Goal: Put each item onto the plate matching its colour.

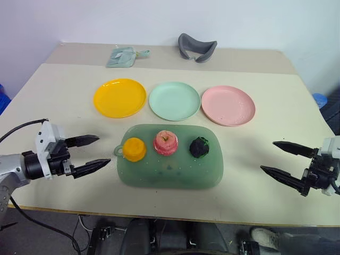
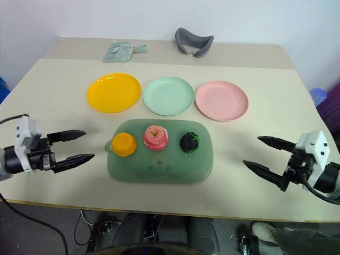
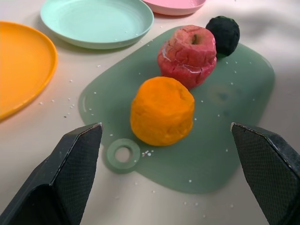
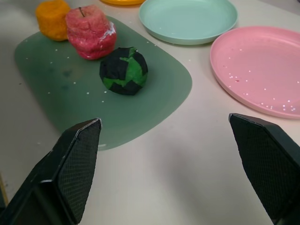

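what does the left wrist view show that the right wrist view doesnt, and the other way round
Left wrist view alone: the tray's ring handle and a broad part of the yellow-orange plate.

Right wrist view alone: nearly the whole pink plate and the green patches on the dark ball.

Both: the green tray carrying the orange fruit, the pink-red apple and the dark ball, plus the mint green plate.

Beige table [image 1: 64, 90], two tops butted, seam running across near far edge. Plain white wall [image 1: 159, 21] directly behind table. Dark floor [image 2: 69, 228] below table's near edge, w/ black cables. Blue object [image 1: 320, 99] just off table's right edge. Even, soft light.
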Robot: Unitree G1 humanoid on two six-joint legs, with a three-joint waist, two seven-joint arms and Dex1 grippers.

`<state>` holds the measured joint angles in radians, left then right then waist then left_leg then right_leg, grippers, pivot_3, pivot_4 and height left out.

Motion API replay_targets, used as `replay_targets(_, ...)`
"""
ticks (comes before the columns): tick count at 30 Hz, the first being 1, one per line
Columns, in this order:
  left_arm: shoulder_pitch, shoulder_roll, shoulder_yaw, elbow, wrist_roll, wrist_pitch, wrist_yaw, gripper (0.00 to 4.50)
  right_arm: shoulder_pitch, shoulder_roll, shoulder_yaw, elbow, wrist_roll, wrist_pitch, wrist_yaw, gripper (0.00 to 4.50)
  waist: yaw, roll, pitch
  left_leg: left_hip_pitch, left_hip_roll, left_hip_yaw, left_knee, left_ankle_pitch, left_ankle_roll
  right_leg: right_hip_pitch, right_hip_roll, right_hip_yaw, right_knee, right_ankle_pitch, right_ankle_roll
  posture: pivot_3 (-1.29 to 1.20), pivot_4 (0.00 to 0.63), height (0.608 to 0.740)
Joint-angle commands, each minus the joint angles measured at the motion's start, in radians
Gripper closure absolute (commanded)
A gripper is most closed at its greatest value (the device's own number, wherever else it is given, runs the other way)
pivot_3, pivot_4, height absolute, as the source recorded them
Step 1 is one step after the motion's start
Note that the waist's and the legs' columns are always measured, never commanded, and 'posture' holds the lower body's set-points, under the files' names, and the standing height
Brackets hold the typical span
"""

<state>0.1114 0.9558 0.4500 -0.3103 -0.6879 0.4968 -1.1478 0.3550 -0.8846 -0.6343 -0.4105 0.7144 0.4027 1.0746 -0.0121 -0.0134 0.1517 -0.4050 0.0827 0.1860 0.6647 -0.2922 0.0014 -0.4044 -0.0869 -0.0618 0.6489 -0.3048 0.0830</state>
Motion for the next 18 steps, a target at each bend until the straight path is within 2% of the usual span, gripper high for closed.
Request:
replay_targets(1, -0.015, 0.024, 0.017, -0.001, 0.001, -0.004, -0.021, 0.00, -0.007, -0.004, -0.034, -0.053, 0.027, 0.027, -0.018, 0.07, -0.001, 0.000, 0.000, 0.000, 0.000, 0.000, 0.000, 0.000, 0.000, 0.000, 0.000, 0.000, 0.000, 0.000, 0.000, 0.00, 0.150, 0.740)
replay_targets(11, -0.117, 0.010, -0.035, 0.021, 0.021, -0.017, 0.001, 0.00, -0.072, 0.016, 0.013, -0.115, 0.066, 0.079, -0.071, 0.07, 0.000, 0.000, 0.000, 0.000, 0.000, 0.000, 0.000, 0.000, 0.000, 0.000, 0.001, 0.000, 0.001, 0.000, 0.000, 0.00, 0.150, 0.740)
replay_targets(18, -0.127, -0.009, -0.071, 0.024, 0.079, -0.072, 0.015, 0.00, -0.133, 0.025, 0.070, -0.135, 0.072, 0.069, -0.088, 0.07, 0.000, 0.000, 0.000, 0.000, -0.002, 0.000, 0.001, 0.000, 0.000, 0.000, 0.001, 0.000, 0.001, 0.000, 0.000, 0.00, 0.150, 0.740)
